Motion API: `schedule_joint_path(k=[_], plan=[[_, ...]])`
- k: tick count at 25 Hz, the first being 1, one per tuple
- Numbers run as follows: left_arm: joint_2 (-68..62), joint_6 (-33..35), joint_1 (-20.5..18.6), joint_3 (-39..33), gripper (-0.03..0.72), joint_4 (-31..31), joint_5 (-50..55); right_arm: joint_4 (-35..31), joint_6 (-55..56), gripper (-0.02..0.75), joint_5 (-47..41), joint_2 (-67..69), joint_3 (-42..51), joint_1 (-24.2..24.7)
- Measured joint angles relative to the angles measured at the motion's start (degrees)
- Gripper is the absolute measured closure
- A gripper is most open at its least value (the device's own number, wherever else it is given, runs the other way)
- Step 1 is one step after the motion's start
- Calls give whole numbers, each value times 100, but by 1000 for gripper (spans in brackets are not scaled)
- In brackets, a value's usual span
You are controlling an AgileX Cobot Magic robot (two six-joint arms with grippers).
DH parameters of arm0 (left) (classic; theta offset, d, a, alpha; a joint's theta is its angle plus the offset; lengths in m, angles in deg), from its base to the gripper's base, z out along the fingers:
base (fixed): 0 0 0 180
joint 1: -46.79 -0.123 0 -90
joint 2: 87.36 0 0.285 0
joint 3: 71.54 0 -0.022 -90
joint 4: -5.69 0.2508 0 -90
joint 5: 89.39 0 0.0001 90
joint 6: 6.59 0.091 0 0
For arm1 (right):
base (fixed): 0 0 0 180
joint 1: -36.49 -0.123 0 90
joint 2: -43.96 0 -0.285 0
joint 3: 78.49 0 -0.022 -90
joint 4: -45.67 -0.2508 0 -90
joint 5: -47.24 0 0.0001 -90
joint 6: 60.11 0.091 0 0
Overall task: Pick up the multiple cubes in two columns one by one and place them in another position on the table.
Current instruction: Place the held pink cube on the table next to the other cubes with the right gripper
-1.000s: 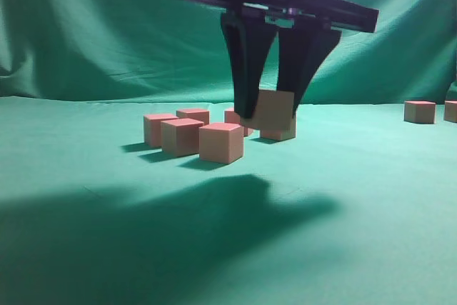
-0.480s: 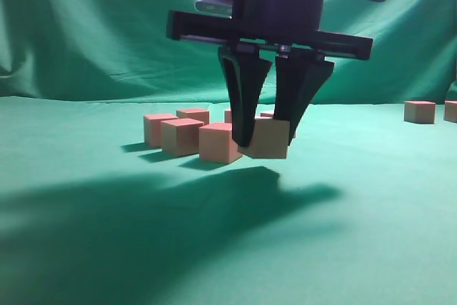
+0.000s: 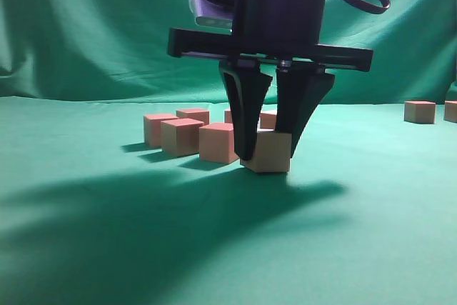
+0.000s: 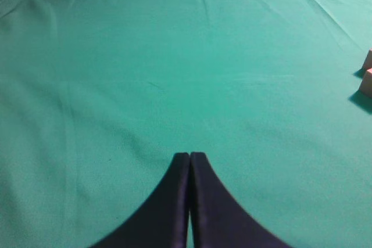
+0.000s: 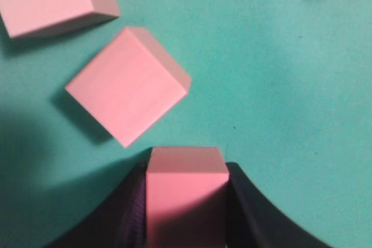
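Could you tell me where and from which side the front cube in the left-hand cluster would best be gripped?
Probably from above, gripper fingers closing on two opposite vertical faces of the front cube. Its faces are flat and parallel. It sits turned on the table, so the wrist should rotate to match, sparing the held cube beside it.

Plain pinkish-tan cubes (image 3: pixel 217 141) at frame centre, green creased cloth table (image 3: pixel 107 248) across the bottom, black right gripper (image 3: pixel 265 153), green backdrop (image 3: pixel 86 26) above.
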Motion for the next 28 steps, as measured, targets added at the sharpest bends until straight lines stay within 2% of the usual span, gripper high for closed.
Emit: schedule_joint_path(k=[7, 8, 15, 24, 25, 28], plan=[[0, 0, 0, 0, 688, 0, 0, 62, 0, 470, 0, 21, 0, 0], [0, 0, 0, 0, 688, 0, 0, 105, 0, 416, 0, 31, 0, 0], [0, 0, 0, 0, 688, 0, 0, 143, 0, 188, -49, 20, 0, 0], [0, 0, 0, 0, 688, 0, 0, 186, -36, 198, -389, -634, 0, 0], [0, 0, 0, 0, 688, 0, 0, 202, -49, 158, -402, -758, 0, 0], [0, 0, 0, 0, 688, 0, 0, 364, -58, 177, -468, -1275, 0, 0]])
